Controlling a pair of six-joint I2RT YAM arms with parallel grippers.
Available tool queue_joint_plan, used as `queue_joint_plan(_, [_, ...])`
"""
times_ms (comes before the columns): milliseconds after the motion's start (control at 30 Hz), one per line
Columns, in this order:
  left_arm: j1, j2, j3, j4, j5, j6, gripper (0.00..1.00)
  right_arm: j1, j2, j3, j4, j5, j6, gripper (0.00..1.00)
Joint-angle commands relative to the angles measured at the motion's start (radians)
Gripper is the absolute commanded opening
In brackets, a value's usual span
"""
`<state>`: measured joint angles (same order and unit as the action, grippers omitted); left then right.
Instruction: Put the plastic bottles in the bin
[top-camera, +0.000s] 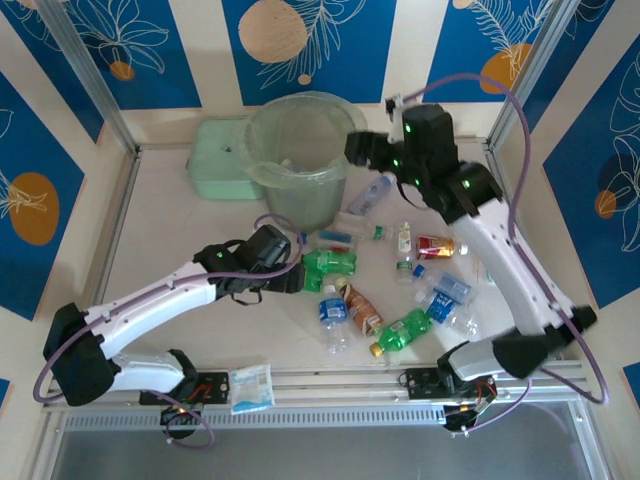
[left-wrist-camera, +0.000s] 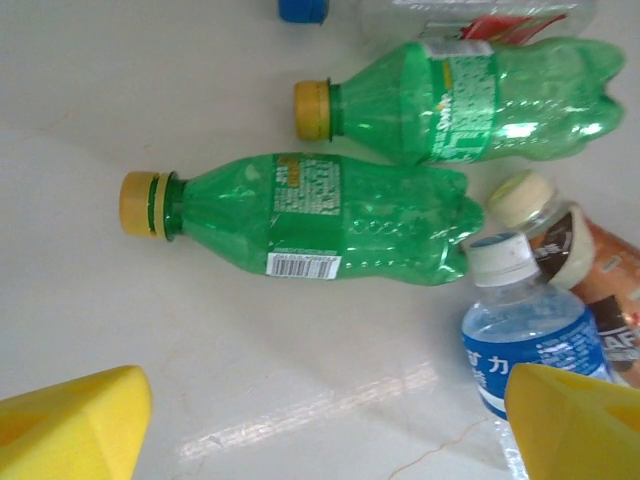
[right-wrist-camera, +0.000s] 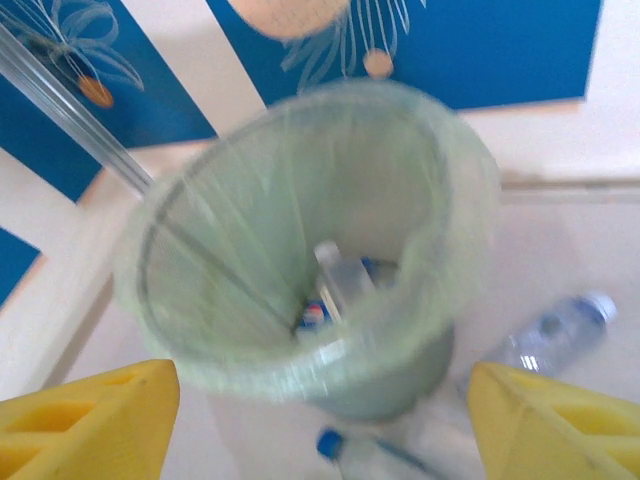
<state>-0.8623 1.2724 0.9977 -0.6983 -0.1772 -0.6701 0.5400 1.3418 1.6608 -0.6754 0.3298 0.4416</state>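
Observation:
The bin (top-camera: 300, 195), a tall pale-green bucket with a liner, stands at the back centre. Blurred bottles (right-wrist-camera: 345, 285) lie inside the bin (right-wrist-camera: 220, 250). My right gripper (top-camera: 360, 148) hovers by its right rim; in the wrist view the right gripper (right-wrist-camera: 320, 430) is open and empty. Several plastic bottles lie on the table: a green one (top-camera: 328, 262), a blue-labelled one (top-camera: 333, 315), a brown-labelled one (top-camera: 362, 308). My left gripper (top-camera: 292, 275) sits low, just left of them. The left gripper (left-wrist-camera: 325, 430) is open, with bare table between its fingers and a green bottle (left-wrist-camera: 320, 215) ahead.
A flat mint-green box (top-camera: 215, 160) sits left of the bin. A small white bottle (top-camera: 404, 238) and a red-labelled one (top-camera: 435, 246) lie among the right-hand bottles. A packet (top-camera: 250, 388) rests on the front rail. Metal frame posts stand at the back corners.

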Motion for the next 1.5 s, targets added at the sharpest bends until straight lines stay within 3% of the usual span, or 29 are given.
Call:
queue_joint_plan(0, [-0.006, 0.019, 0.002, -0.02, -0.038, -0.064, 1.0, 0.02, -0.113, -0.141, -0.069, 0.071, 0.02, 0.79])
queue_joint_plan(233, [-0.006, 0.102, 0.004, 0.025, -0.024, -0.183, 0.99, -0.045, -0.26, -0.373, -0.227, 0.06, 0.119, 0.83])
queue_joint_plan(433, [-0.006, 0.138, 0.009, 0.058, -0.005, -0.229, 1.0, -0.197, -0.211, -0.5, -0.249, -0.05, 0.163, 0.8])
queue_joint_plan(567, [-0.005, 0.103, 0.0, 0.046, -0.032, -0.229, 0.99, -0.245, -0.139, -0.564, -0.207, -0.085, 0.168, 0.76])
queue_joint_plan(800, [-0.004, 0.025, -0.028, 0.021, -0.063, -0.201, 0.95, -0.224, 0.029, -0.59, -0.199, -0.039, 0.187, 0.7])
queue_joint_plan(1100, [-0.003, -0.012, -0.047, 0.015, -0.071, -0.171, 0.92, -0.227, 0.176, -0.572, -0.188, 0.075, 0.202, 0.71])
queue_joint_plan(1333, [-0.003, -0.039, -0.056, 0.04, -0.045, -0.116, 0.92, -0.253, 0.119, -0.567, -0.267, 0.15, 0.272, 0.78])
queue_joint_plan(1467, [-0.005, -0.017, -0.047, 0.069, 0.008, -0.073, 0.92, -0.225, 0.02, -0.621, -0.293, 0.085, 0.323, 0.78])
